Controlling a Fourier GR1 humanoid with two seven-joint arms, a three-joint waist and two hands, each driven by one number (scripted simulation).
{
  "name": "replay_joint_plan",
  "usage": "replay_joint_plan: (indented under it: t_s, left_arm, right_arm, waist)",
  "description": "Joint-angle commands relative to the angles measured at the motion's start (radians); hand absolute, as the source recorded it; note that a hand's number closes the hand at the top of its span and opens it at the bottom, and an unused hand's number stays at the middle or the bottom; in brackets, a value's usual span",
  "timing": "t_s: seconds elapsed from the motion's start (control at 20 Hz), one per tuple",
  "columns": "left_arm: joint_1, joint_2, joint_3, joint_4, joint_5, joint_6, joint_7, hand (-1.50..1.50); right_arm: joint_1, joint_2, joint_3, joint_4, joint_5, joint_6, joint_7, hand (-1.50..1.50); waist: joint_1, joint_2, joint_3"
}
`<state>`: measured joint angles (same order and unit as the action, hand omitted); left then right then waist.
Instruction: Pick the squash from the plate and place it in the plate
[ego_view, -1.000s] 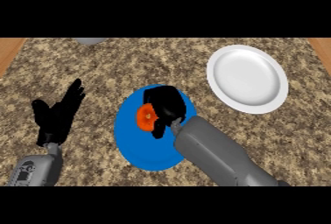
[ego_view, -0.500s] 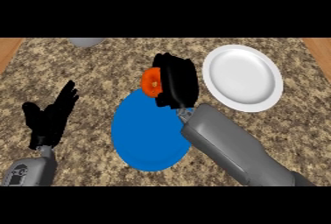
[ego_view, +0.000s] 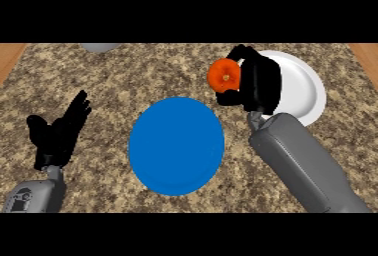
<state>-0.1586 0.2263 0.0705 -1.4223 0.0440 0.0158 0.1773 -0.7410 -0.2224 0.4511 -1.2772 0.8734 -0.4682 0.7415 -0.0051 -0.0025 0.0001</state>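
An orange squash (ego_view: 223, 76) is held in my right hand (ego_view: 258, 85), whose fingers and thumb curl round it. Hand and squash hang over the left edge of the white plate (ego_view: 306, 92) at the upper right, and the hand covers part of that plate. The blue plate (ego_view: 176, 145) lies bare in the middle of the counter, below and left of the squash. My left hand (ego_view: 57, 131) rests open at the left, fingers pointing up.
The speckled granite counter (ego_view: 118, 75) spreads round both plates, with wooden edges (ego_view: 10, 57) at the far left and far right. A grey object (ego_view: 100, 47) shows at the top edge, left of centre.
My right hand lifted the squash off the blue plate and carried it up and to the right, to the white plate's left edge. The left hand stayed put.
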Motion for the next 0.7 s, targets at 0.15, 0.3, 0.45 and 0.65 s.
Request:
replay_joint_plan:
  t_s: [0.15,0.3,0.45,0.65]
  left_arm:
    - [-0.018,-0.04,-0.014,0.028,-0.024,0.023,-0.022,0.0]
    - [0.01,0.009,0.027,-0.007,0.014,-0.037,-0.016,0.0]
    - [-0.012,-0.007,0.007,0.049,-0.021,-0.019,-0.046,0.0]
    - [-0.01,-0.038,-0.009,0.019,-0.019,-0.006,-0.031,0.0]
  right_arm:
    - [0.031,-0.13,-0.213,0.134,-0.156,-0.019,-0.242,1.5]
    - [0.043,-0.089,-0.247,0.233,-0.13,-0.055,-0.307,1.5]
    - [0.039,-0.154,-0.275,0.352,-0.165,0.0,-0.405,1.5]
    - [0.02,-0.194,-0.324,0.472,-0.258,0.13,-0.533,1.5]
  waist:
    - [0.009,0.007,0.0]
    - [0.015,0.005,0.0]
    - [0.019,0.009,0.0]
    - [0.024,0.01,0.001]
